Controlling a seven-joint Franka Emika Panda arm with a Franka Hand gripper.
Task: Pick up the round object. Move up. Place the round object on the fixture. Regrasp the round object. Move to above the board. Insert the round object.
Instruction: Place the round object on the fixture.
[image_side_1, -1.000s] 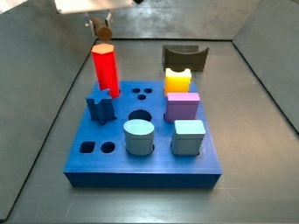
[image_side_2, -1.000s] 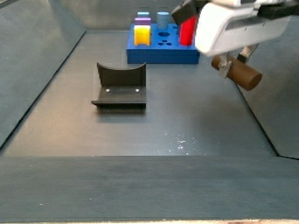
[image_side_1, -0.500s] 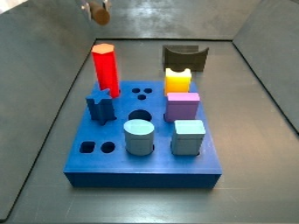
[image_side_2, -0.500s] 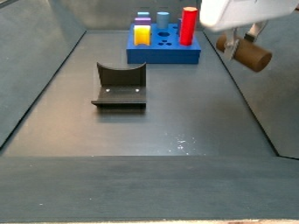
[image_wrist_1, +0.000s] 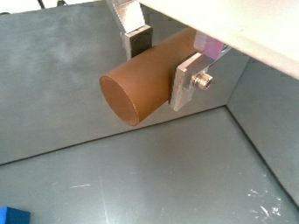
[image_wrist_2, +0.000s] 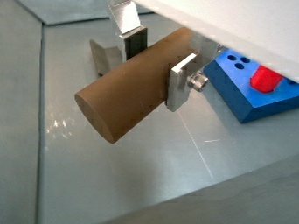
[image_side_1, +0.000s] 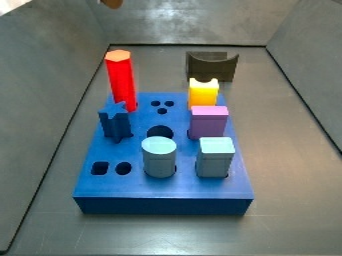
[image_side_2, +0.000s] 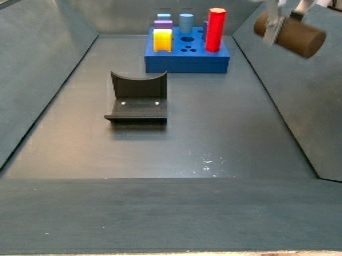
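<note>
Gripper: clamped on the round object (image_wrist_1: 146, 86), gripper (image_wrist_1: 163, 63) high above the floor; silver fingers (image_wrist_1: 187, 81) pressed flat against the peg's curved sides in both wrist views, nothing else between them
Round object: brown cylinder held crosswise, long axis roughly level, one round end jutting well clear of the fingers (image_wrist_2: 179, 83); in a side view seen as round object (image_side_2: 298, 38) at the upper right corner of the frame, far above the floor's right edge; only a sliver of it at the top edge in a side view (image_side_1: 111, 3)
Why held so: sideways hold suits laying the peg lengthwise into a cradle, not pushing it straight into a hole, hence probably the regrasp step to come
Fixture: fixture (image_side_2: 136, 97) on the floor left of centre, U-notch facing up and empty, well apart from the peg; also fixture (image_side_1: 211, 66) just beyond the board's far edge
Board: board (image_side_1: 134, 185) near the floor's middle, round hole (image_side_1: 159, 132) near its centre open, apparently the peg's target
Step judged: lift done or nearly so, carry to the fixture next
Change from earlier: peg and gripper higher than a second ago, almost out of the top of both side views; board, pegs and fixture unmoved
</note>
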